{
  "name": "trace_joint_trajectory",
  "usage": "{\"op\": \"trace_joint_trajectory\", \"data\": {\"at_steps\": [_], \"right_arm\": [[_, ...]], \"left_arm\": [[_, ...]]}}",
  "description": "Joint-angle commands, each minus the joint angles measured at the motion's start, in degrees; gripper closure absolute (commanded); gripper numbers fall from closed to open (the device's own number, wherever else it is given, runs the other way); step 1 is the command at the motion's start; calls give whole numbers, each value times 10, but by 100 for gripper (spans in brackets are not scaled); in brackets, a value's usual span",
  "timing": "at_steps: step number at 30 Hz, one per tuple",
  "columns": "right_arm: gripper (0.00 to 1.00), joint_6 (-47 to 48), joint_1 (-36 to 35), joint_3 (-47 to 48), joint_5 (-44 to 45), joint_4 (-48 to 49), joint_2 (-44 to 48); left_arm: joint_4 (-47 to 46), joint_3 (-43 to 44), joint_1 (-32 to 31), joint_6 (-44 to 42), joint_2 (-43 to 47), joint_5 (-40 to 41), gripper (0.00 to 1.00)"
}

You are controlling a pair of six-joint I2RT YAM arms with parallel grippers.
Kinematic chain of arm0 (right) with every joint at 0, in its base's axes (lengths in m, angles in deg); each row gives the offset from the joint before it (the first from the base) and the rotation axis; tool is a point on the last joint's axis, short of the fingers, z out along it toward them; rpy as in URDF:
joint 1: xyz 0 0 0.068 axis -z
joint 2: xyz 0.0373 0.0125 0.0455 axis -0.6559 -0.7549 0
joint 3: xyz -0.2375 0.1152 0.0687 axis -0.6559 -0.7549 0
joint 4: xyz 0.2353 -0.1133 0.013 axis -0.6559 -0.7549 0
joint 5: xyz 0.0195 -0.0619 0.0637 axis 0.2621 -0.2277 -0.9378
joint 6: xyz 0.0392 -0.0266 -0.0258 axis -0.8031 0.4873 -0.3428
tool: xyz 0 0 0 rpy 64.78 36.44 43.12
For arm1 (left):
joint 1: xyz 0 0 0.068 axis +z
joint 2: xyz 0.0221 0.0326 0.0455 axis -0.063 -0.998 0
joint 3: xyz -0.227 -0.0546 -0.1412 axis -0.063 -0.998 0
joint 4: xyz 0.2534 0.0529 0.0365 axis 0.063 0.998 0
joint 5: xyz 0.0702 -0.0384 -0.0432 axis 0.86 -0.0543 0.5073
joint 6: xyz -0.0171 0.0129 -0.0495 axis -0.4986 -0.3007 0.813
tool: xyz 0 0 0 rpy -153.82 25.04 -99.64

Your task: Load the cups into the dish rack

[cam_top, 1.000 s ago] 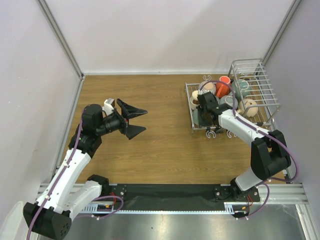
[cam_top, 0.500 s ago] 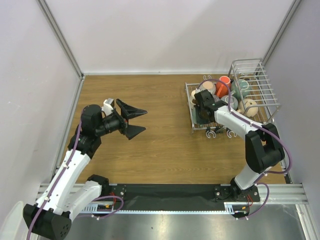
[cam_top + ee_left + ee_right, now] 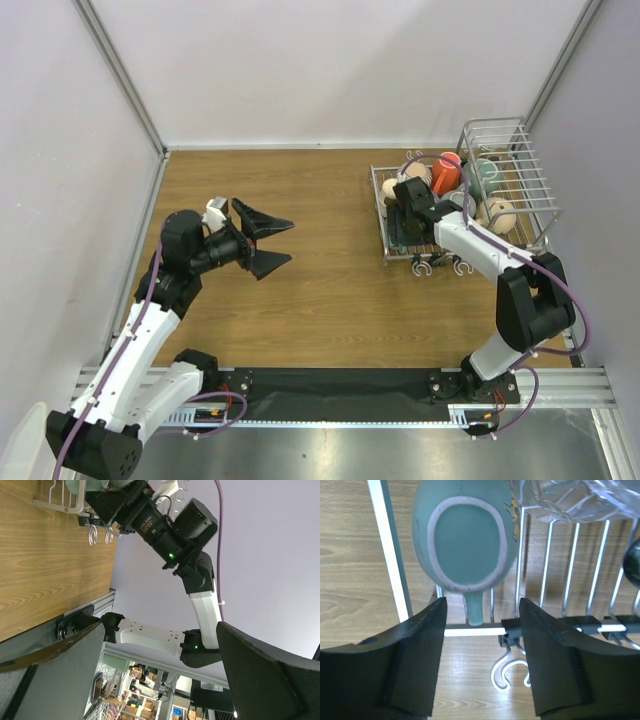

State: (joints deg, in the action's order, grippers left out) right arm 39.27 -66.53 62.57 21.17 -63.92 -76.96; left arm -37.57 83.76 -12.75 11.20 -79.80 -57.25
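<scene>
The dish rack stands at the far right of the table, with several cups in it, among them an orange mug and a beige mug. My right gripper hangs over the near edge of the rack's flat tray. In the right wrist view a teal mug lies bottom-up on the rack wires, handle toward me. The right gripper is open, fingers either side of the handle and apart from it. A clear glass lies behind. My left gripper is open and empty above the table's left half.
Curled wire hooks hang off the tray's near edge, just below my right fingers. A dark round cup shows at the right edge. White walls close in on the table, the right one close behind the basket.
My right gripper has opened from shut beside the teal mug's handle, and its wrist has shifted slightly toward the far side. The left arm has not moved.
</scene>
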Motion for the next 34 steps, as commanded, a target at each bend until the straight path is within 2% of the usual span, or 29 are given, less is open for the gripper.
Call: {"op": "trace_joint_trajectory", "data": {"at_steps": [1, 6, 9, 10, 11, 15, 18, 22, 27, 31, 33, 34], "right_arm": [[33, -3, 1, 23, 24, -16, 49], [24, -10, 1, 37, 39, -57, 100], [12, -16, 0, 46, 41, -86, 148], [3, -18, -1, 47, 44, -101, 161], [0, -21, -1, 46, 44, -105, 173], [0, -63, -1, 15, 28, -112, 278], [0, -116, -9, -53, 8, -82, 337], [0, -181, -21, -137, -20, -43, 417], [0, -221, -21, -182, -50, -67, 434], [0, -237, -21, -211, -71, -41, 463], [1, -240, -22, -229, -80, -17, 491], [0, -245, -22, -235, -81, -7, 505]], "left_arm": [[0, 9, -10, -11, 9, 2, 0], [8, 13, -28, -32, 3, 11, 0], [20, 21, -45, -67, -15, 16, 0], [28, 31, -51, -78, -21, 17, 0], [34, 36, -57, -105, -37, 18, 0], [56, 62, -110, -179, -68, 46, 0], [36, 52, -139, -211, -71, 61, 0], [-72, -37, -146, -193, -40, 60, 0], [-116, -98, -146, -195, 2, 68, 0], [-162, -130, -146, -188, 19, 56, 0], [-209, -158, -146, -175, 29, 48, 0], [-271, -170, -146, -158, 36, 46, 0]]}}
